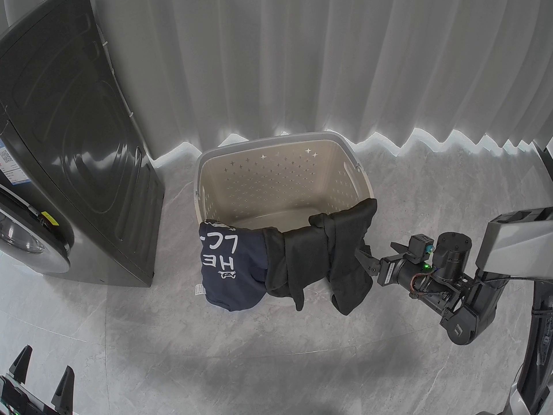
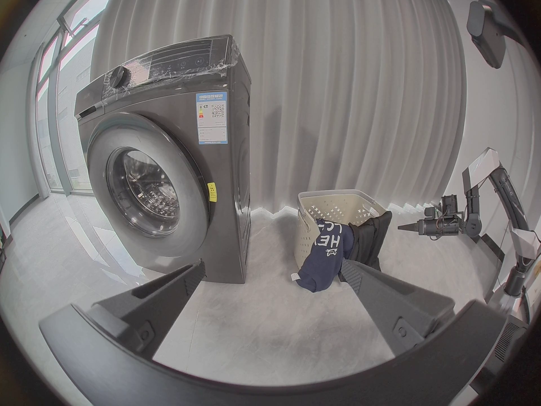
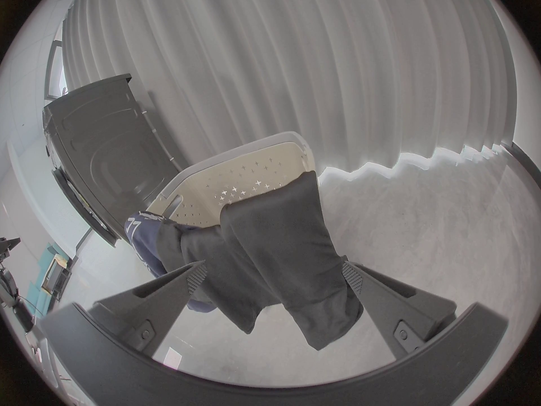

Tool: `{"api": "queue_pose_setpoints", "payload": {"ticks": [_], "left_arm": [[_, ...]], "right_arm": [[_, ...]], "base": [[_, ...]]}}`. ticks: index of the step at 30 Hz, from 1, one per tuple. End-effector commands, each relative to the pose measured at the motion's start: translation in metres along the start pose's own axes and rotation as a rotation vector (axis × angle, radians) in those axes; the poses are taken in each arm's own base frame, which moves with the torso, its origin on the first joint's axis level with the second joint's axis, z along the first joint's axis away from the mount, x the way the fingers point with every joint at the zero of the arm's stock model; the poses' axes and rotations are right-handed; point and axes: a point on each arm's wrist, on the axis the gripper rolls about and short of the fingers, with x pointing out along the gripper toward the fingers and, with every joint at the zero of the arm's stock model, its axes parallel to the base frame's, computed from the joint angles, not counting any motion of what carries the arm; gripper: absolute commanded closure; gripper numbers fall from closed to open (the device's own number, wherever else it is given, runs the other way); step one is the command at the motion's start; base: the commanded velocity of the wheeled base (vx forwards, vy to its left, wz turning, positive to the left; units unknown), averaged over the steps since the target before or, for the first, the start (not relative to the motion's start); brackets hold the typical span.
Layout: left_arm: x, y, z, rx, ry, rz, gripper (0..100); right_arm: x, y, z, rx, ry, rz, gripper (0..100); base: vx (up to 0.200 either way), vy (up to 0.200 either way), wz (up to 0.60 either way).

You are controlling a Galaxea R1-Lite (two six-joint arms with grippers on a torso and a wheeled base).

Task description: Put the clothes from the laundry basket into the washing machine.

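Loading not begun: black garment (image 1: 322,260) and navy shirt (image 1: 230,266) draped over laundry basket (image 1: 276,142) rim, right gripper (image 1: 375,250) fingers apart alongside.

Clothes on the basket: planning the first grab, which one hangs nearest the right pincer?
The black garment, draped over the rim right beside the right pincer; the navy printed shirt hangs farther off, toward the washing machine.

Left gripper (image 2: 271,266), right gripper (image 3: 273,272): jaws wide
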Motion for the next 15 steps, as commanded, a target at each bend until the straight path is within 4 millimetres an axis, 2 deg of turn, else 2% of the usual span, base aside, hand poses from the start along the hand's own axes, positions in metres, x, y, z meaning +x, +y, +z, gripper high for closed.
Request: {"api": "queue_pose_setpoints", "payload": {"ticks": [1,2,4,7,10,15], "left_arm": [[0.0,0.0,-0.005,0.001,-0.001,0.0,0],[0.0,0.0,-0.005,0.001,-0.001,0.0,0],[0.0,0.0,-0.005,0.0,-0.001,0.001,0],[0.0,0.0,-0.005,0.001,-0.001,0.0,0],[0.0,0.0,-0.005,0.003,-0.001,0.0,0],[0.0,0.0,-0.005,0.003,-0.001,0.001,0]], "right_arm": [[-0.046,0.017,0.028,-0.016,-0.03,0.044,0],[-0.063,0.026,0.035,-0.026,-0.039,0.072,0],[-0.088,0.031,0.041,-0.062,-0.047,0.09,0],[-0.109,0.03,0.045,-0.112,-0.057,0.078,0],[-0.12,0.026,0.051,-0.119,-0.08,0.054,0],[-0.167,0.022,0.064,-0.124,-0.159,0.019,0]], "base": [[-0.2,0.0,0.0],[-0.2,0.0,0.0],[-0.2,0.0,0.0],[-0.2,0.0,0.0],[-0.2,0.0,0.0],[-0.2,0.0,0.0]]}}
